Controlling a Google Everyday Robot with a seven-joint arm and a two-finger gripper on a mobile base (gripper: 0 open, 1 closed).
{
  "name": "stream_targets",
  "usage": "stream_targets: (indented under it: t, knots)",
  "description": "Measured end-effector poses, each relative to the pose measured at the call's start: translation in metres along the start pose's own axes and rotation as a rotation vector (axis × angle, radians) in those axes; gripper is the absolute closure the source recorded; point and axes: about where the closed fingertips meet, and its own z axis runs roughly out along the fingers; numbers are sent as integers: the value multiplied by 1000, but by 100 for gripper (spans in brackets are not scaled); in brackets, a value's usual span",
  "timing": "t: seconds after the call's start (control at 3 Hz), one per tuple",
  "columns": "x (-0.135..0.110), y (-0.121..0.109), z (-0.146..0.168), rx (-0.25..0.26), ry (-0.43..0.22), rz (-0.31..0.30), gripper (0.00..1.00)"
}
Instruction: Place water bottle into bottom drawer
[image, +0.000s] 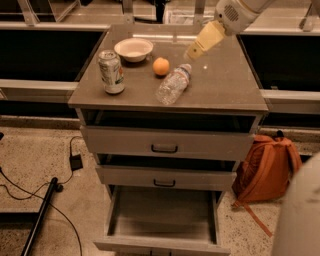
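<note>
The water bottle (173, 84), clear crinkled plastic with a white cap, lies on its side on the grey cabinet top (225, 85), cap toward the back right. My gripper (192, 51), at the end of a cream arm reaching in from the upper right, hovers well above and behind the bottle's cap end. The bottom drawer (162, 212) is pulled out below, with a plain grey inside and nothing in it.
A green-and-white soda can (111, 71) stands at the left of the top. A white bowl (133, 49) and an orange (161, 66) sit behind the bottle. Two upper drawers (165, 145) are slightly open. An orange backpack (265, 167) leans at the right. Cables (30, 190) lie on the floor.
</note>
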Motion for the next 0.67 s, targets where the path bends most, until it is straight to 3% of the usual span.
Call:
stream_targets:
  t: [0.67]
  knots:
    - [-35,-1,68,5,34,259,0]
